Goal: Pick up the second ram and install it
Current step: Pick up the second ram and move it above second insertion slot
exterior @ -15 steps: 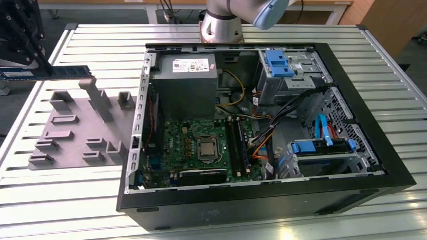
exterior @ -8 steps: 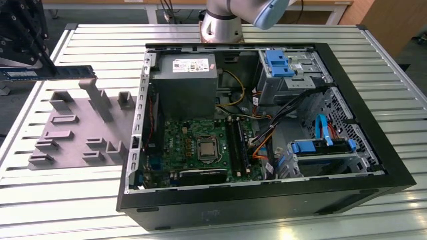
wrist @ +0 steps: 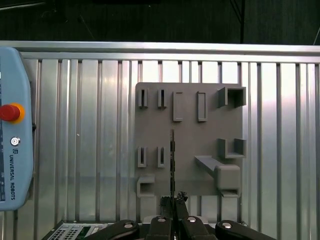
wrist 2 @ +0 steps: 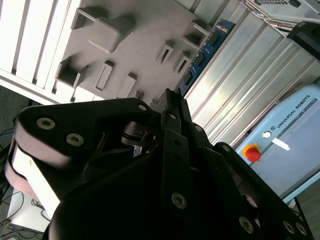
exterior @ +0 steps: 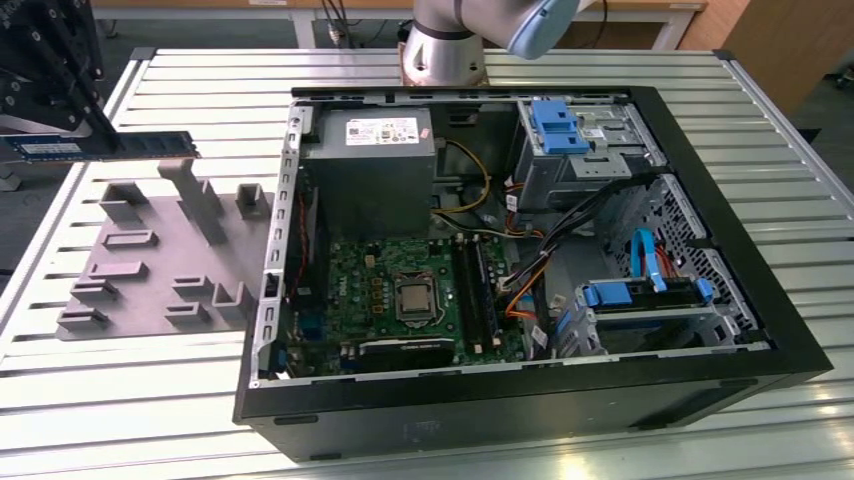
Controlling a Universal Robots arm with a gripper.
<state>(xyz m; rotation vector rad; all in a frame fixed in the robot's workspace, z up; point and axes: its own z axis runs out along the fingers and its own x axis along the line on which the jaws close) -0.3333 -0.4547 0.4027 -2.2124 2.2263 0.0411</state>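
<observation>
While the motherboard (exterior: 400, 290) sits in the open case (exterior: 441, 420), the gripper (wrist: 173, 201) clamps the second ram (exterior: 147, 144) above the fixture (exterior: 147, 260).

place: robotics lab | evidence: slatted aluminium bench (exterior: 134, 400), open computer case (exterior: 534, 395), robot teach pendant (wrist: 15, 125)

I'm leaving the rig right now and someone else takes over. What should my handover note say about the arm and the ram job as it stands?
Gripper: shut on the second ram, gripping it near its middle.
Ram: held level in the air above the grey fixture, at the exterior view's left, apart from the open computer case.
Done: ram picked up and clear of the fixture.
Left: the install; the ram is not yet over the black slot rails on the board inside the case.
</observation>
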